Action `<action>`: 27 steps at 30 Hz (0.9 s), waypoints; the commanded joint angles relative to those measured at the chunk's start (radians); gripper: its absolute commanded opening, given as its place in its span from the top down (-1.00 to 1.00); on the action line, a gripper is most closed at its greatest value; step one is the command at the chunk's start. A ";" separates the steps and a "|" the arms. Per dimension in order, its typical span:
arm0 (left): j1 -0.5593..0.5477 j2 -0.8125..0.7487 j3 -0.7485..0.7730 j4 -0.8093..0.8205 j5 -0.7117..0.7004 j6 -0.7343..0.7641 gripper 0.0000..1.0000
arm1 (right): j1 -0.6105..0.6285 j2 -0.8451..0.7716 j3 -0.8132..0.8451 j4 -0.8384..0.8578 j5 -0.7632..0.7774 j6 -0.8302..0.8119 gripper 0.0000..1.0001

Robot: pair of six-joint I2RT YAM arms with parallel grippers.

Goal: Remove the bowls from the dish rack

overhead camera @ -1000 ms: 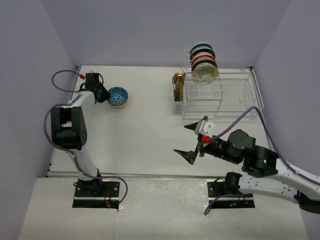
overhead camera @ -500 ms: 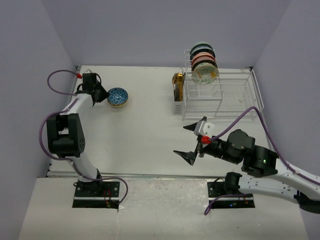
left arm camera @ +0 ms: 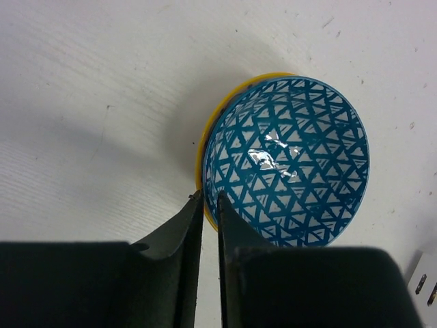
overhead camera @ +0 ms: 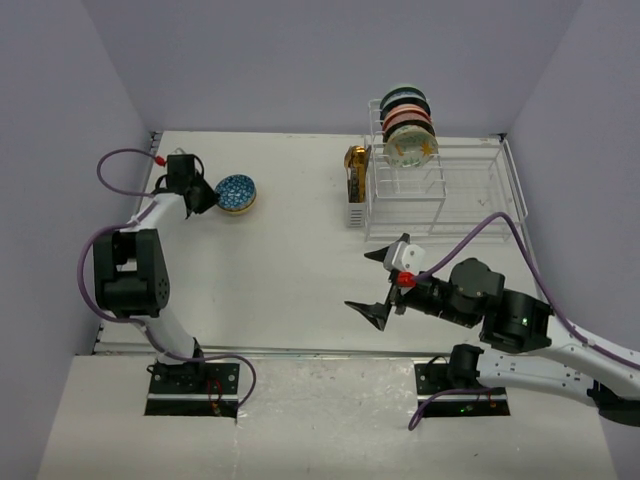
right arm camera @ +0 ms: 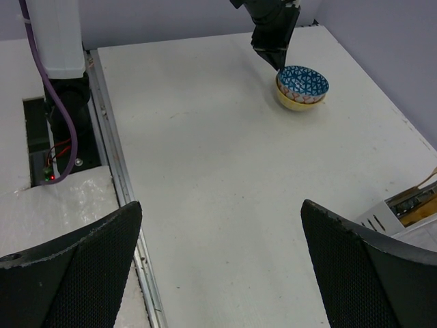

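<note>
We count two nested bowls, a blue triangle-patterned one inside a yellow one, on the white surface [overhead camera: 280, 260] at far left. What look like five or six racked bowls [overhead camera: 408, 125] stand on edge in the single dish rack [overhead camera: 470, 190] at far right, too tightly packed for a sure count. Our left hand [left arm camera: 208, 199] is nearly closed, pinching the blue bowl's rim between its fingers, while our right hand [overhead camera: 365, 280] hangs spread wide, holding nothing, near the rack's front.

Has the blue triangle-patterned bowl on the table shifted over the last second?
No: the blue bowl sits equally far from the gold-brown cylinder as before.
</note>
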 commanded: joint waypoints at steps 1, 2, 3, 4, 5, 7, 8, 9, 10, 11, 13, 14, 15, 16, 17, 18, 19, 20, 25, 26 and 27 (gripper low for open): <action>-0.003 -0.086 -0.001 0.020 -0.019 -0.003 0.71 | 0.001 0.006 -0.001 0.044 0.032 0.015 -0.98; -0.005 -0.114 0.009 0.007 -0.023 0.003 0.64 | 0.000 0.017 0.005 0.044 0.052 0.023 -0.98; -0.003 -0.129 0.025 -0.010 -0.028 0.006 0.59 | -0.005 0.026 0.010 0.050 0.123 0.056 -0.97; -0.005 -0.169 0.029 -0.011 -0.026 0.009 0.42 | -0.013 0.039 0.019 0.052 0.176 0.082 -0.98; -0.005 -0.192 0.032 -0.019 -0.023 0.015 0.32 | -0.051 0.071 0.048 0.053 0.304 0.124 -0.98; -0.008 -0.270 0.039 -0.031 -0.022 0.021 -0.15 | -0.191 0.100 0.094 0.050 0.349 0.297 -0.98; -0.011 -0.301 0.039 -0.043 -0.003 0.027 -0.37 | -0.257 0.106 0.104 0.050 0.312 0.340 -0.98; -0.016 -0.332 0.038 -0.062 0.003 0.036 -0.61 | -0.320 0.108 0.113 0.050 0.212 0.438 -0.98; -0.032 -0.402 0.030 -0.073 0.003 0.058 -0.99 | -0.441 0.109 0.137 0.052 0.167 0.487 -0.97; -0.040 -0.443 0.021 -0.092 0.003 0.072 -1.00 | -0.491 0.111 0.147 0.063 0.141 0.576 -0.97; -0.087 -0.578 -0.032 -0.112 0.003 0.099 -1.00 | -0.578 0.111 0.165 0.082 0.165 0.674 -0.98; -0.095 -0.630 -0.060 -0.120 0.000 0.107 -1.00 | -0.603 0.108 0.165 0.095 0.185 0.764 -0.98; -0.098 -0.730 -0.088 -0.126 -0.005 0.113 -1.00 | -0.641 0.105 0.157 0.110 0.216 0.809 -0.98; -0.103 -0.778 -0.144 -0.129 0.000 0.125 -1.00 | -0.660 0.103 0.148 0.154 0.233 0.855 -0.98; -0.103 -0.827 -0.169 -0.152 0.003 0.132 -1.00 | -0.680 0.102 0.133 0.184 0.239 0.938 -0.98; -0.103 -0.915 -0.192 -0.168 0.003 0.136 -1.00 | -0.700 0.103 0.122 0.207 0.241 0.990 -0.98; -0.105 -0.954 -0.232 -0.180 0.044 0.153 -1.00 | -0.741 0.111 0.102 0.243 0.241 1.044 -0.98; -0.105 -0.994 -0.247 -0.204 0.056 0.164 -1.00 | -0.763 0.117 0.091 0.262 0.231 1.158 -0.98; -0.103 -1.149 -0.254 -0.312 0.078 0.268 -1.00 | -0.850 0.181 -0.036 0.532 0.227 1.506 -0.98; -0.105 -1.165 -0.264 -0.313 0.081 0.280 -1.00 | -0.853 0.200 -0.040 0.567 0.231 1.520 -0.98; -0.105 -1.195 -0.277 -0.309 0.080 0.300 -1.00 | -0.853 0.247 -0.012 0.549 0.245 1.543 -0.98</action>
